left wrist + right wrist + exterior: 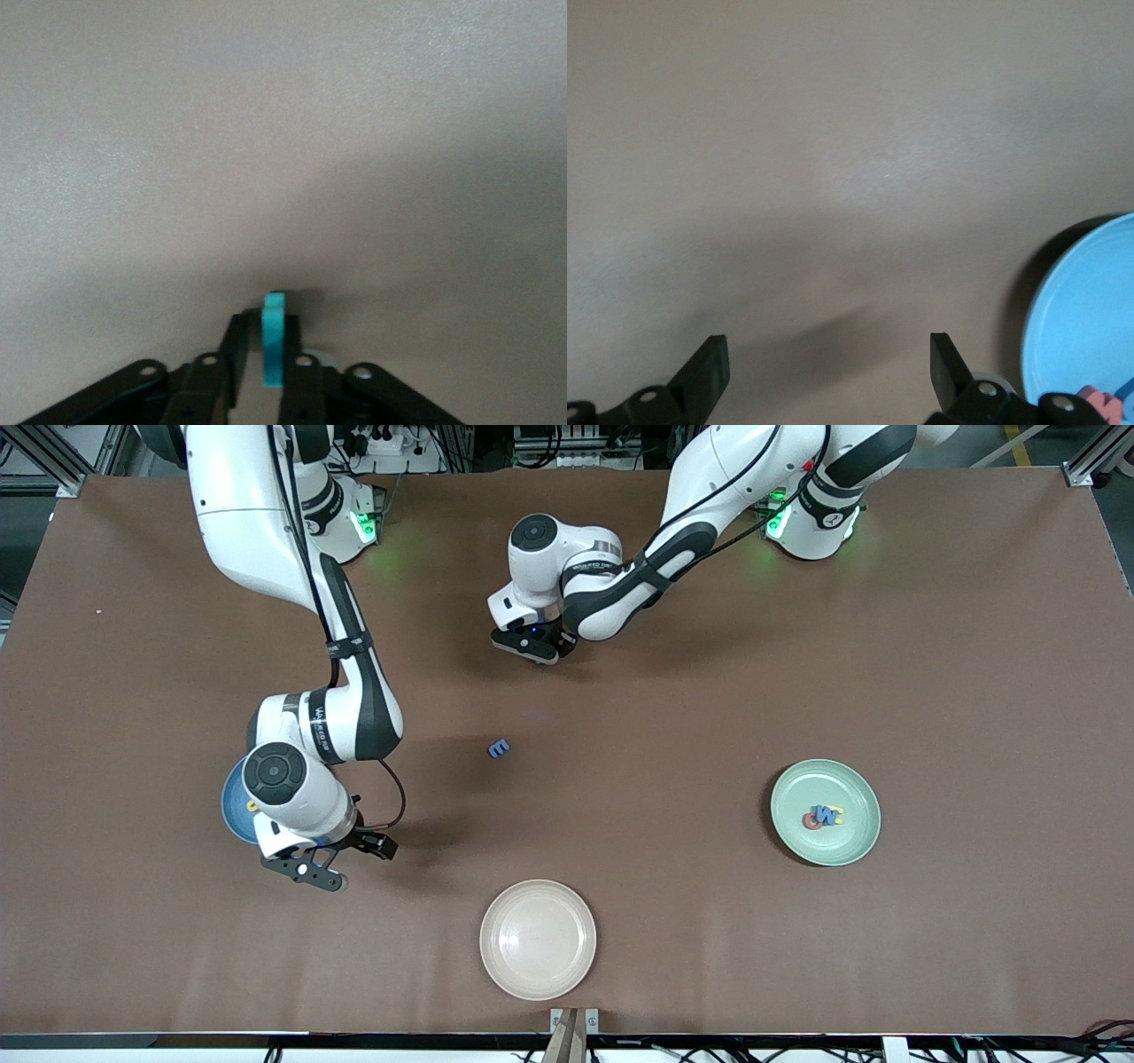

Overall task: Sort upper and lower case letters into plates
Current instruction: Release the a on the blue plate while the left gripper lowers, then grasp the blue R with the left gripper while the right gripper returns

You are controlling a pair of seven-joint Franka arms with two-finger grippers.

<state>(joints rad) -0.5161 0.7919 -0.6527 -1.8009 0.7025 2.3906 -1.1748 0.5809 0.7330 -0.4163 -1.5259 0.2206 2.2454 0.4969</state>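
Teal letter [274, 341] in left pincer [266, 354], wrist-view only

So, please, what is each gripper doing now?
Left gripper: closed on a teal letter, at the table.
Right gripper: open, empty, beside the blue plate.

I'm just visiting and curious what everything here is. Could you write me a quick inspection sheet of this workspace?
Surface: brown table, bare between items.
Job's things: blue letter loose mid-table; letters in green plate; blue plate under the right arm, holding a pink piece.
Clutter: empty cream plate.
Tools: left tool shut on teal letter; right tool open, empty, beside the blue plate.
Cables: black cables run along both arms.
Surroundings: metal frame, wiring at the edges.
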